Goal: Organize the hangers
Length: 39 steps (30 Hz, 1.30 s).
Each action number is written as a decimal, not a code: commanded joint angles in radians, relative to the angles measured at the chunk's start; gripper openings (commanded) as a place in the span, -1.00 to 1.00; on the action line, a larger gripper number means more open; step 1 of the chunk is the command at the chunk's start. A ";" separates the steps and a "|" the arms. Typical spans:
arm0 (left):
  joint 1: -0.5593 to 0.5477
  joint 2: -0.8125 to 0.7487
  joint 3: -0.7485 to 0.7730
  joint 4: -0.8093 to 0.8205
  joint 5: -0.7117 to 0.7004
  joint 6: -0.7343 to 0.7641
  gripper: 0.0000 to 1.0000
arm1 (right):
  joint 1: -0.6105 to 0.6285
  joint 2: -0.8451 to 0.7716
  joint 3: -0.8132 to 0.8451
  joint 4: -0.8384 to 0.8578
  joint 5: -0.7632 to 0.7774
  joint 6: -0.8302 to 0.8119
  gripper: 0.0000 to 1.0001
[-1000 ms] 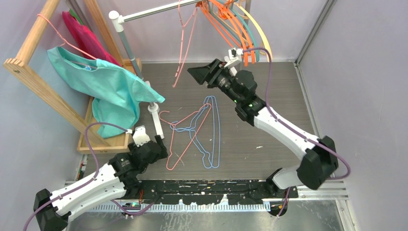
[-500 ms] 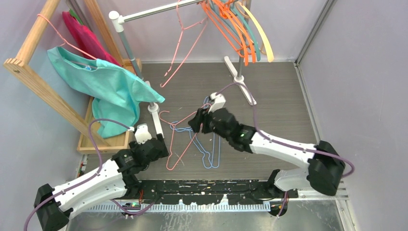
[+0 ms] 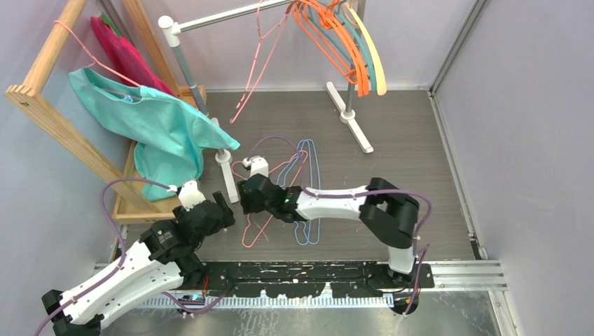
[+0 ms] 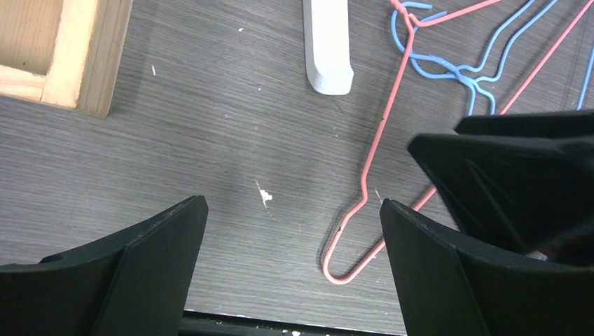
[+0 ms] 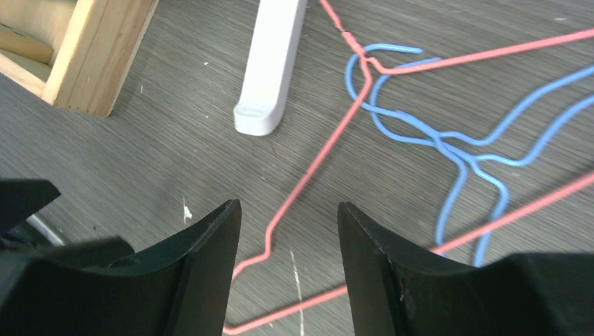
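A pink wire hanger [image 3: 256,236] and light-blue wire hangers [image 3: 317,189] lie tangled on the dark floor. My right gripper [image 3: 245,203] is open and empty, low over the pink hanger's left arm; that wire [image 5: 315,161] runs between the jaws [image 5: 289,224]. The blue hangers [image 5: 448,150] lie to its right. My left gripper [image 3: 223,210] is open and empty beside it [image 4: 291,231], with the pink hanger's lower bend [image 4: 371,161] near its right finger. One pink wire hanger [image 3: 256,63], orange [image 3: 329,42], teal and cream hangers [image 3: 375,56] hang on the rail.
The rail's white foot [image 3: 228,175] stands just beyond both grippers [image 5: 270,63]. A wooden frame [image 3: 63,133] with a teal shirt [image 3: 161,126] on a pink hanger stands at the left. The right gripper's black body [image 4: 518,175] fills the left wrist view's right side.
My right arm came down from the rail and swung left over the floor hangers, ending next to my left gripper. The hung hangers swayed. My left arm shifted slightly left.
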 commanded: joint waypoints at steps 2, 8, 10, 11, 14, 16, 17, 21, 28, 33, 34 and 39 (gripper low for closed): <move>0.004 -0.004 0.024 -0.017 0.000 -0.006 0.96 | 0.008 0.123 0.138 -0.024 0.059 0.015 0.11; 0.004 -0.050 0.011 -0.006 0.008 0.013 0.96 | 0.011 0.212 0.204 -0.085 0.149 0.031 0.10; 0.003 -0.063 0.006 -0.007 0.006 0.018 0.96 | 0.012 0.228 0.211 -0.087 0.159 0.031 0.11; 0.003 -0.069 0.004 -0.007 0.005 0.019 0.96 | 0.012 0.238 0.219 -0.088 0.158 0.031 0.11; 0.004 -0.074 0.000 0.003 0.008 0.026 0.96 | 0.012 0.267 0.238 -0.100 0.152 0.032 0.09; 0.003 -0.071 -0.001 0.006 0.012 0.027 0.96 | 0.012 0.277 0.233 -0.099 0.160 0.039 0.01; 0.003 -0.071 -0.002 0.007 0.012 0.029 0.96 | 0.011 0.279 0.229 -0.099 0.166 0.040 -0.07; 0.003 -0.067 -0.001 0.011 0.012 0.029 0.96 | 0.012 0.275 0.197 -0.096 0.216 0.053 -0.33; 0.004 -0.080 -0.013 0.016 0.024 0.022 0.96 | -0.003 0.279 0.152 -0.107 0.244 0.078 -0.98; 0.004 -0.080 -0.012 0.009 0.022 0.017 0.96 | -0.017 0.152 -0.008 0.002 0.215 0.076 -0.98; 0.004 -0.077 -0.011 0.006 0.019 0.016 0.96 | -0.023 0.112 -0.045 0.029 0.206 0.076 -0.98; 0.003 -0.051 -0.004 0.006 0.012 0.014 0.96 | -0.048 -0.107 -0.202 0.103 0.178 0.089 -0.98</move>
